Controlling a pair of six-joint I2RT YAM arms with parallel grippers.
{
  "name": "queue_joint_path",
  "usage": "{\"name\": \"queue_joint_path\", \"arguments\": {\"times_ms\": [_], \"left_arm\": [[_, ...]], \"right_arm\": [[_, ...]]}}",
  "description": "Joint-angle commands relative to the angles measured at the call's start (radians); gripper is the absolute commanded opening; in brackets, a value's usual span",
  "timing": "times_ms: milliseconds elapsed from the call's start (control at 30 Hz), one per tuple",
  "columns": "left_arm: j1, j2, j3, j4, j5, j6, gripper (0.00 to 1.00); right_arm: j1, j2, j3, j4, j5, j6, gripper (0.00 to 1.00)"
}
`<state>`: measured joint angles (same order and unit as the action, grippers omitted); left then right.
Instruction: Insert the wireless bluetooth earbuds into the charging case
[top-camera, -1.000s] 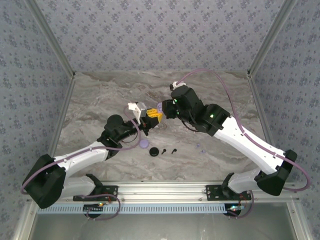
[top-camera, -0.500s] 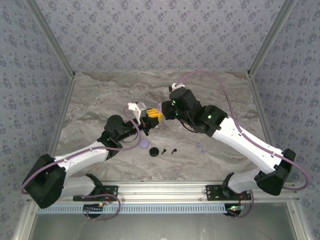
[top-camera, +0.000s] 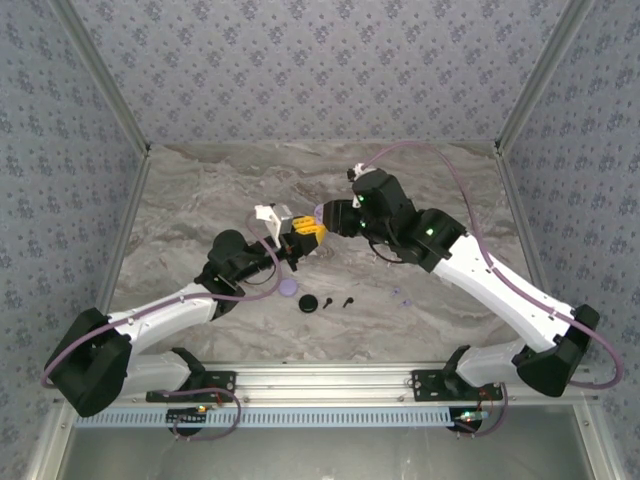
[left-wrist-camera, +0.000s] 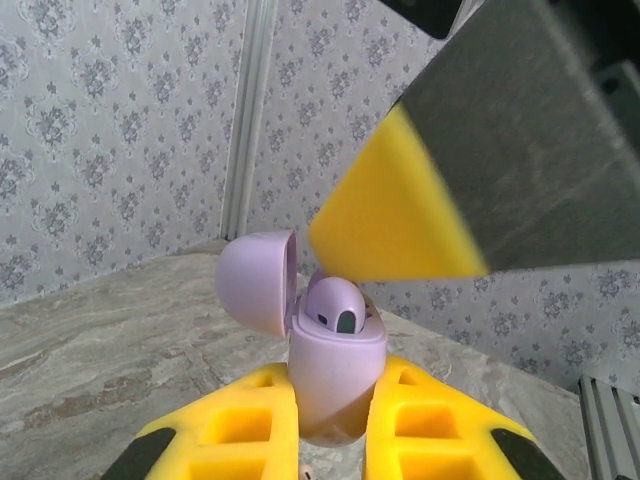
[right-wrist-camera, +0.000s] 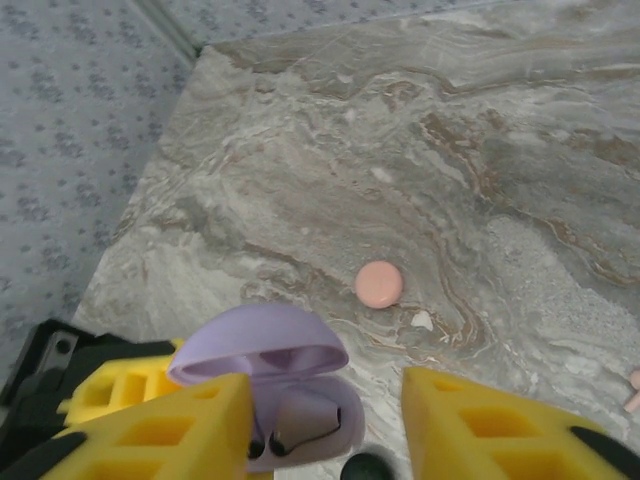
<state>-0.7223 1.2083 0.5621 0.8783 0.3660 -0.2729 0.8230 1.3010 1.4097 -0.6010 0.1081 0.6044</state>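
Since a second ago the right hand (right-wrist-camera: 325, 425) has parted its fingers and now stands released, one finger either side of the purple charging case (right-wrist-camera: 265, 355); the left hand (left-wrist-camera: 333, 435) stays clenched on that case, held above the tabletop (right-wrist-camera: 520, 160), lid open, one purple earbud (left-wrist-camera: 337, 305) seated inside
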Motion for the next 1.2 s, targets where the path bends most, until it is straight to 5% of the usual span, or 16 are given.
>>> {"name": "queue_joint_path", "arguments": {"times_ms": [0, 133, 333, 667, 1167], "left_arm": [[-0.006, 0.006, 0.024, 0.083, -0.007, -0.022, 0.0], [-0.002, 0.004, 0.023, 0.097, 0.003, -0.035, 0.0], [0.01, -0.006, 0.039, 0.117, 0.087, -0.067, 0.0], [0.009, 0.017, 0.062, 0.128, 0.13, -0.093, 0.0], [0.009, 0.019, 0.047, 0.119, 0.125, -0.095, 0.0]], "right_arm": [[-0.039, -0.069, -0.007, 0.059, -0.134, -0.007, 0.52], [-0.132, -0.142, -0.06, 0.102, -0.262, -0.07, 0.68], [-0.296, -0.175, -0.175, 0.223, -0.63, -0.055, 0.9], [-0.254, -0.067, -0.126, 0.29, -0.823, -0.068, 0.89], [-0.223, -0.146, -0.136, 0.33, -0.815, -0.153, 0.83]]}}
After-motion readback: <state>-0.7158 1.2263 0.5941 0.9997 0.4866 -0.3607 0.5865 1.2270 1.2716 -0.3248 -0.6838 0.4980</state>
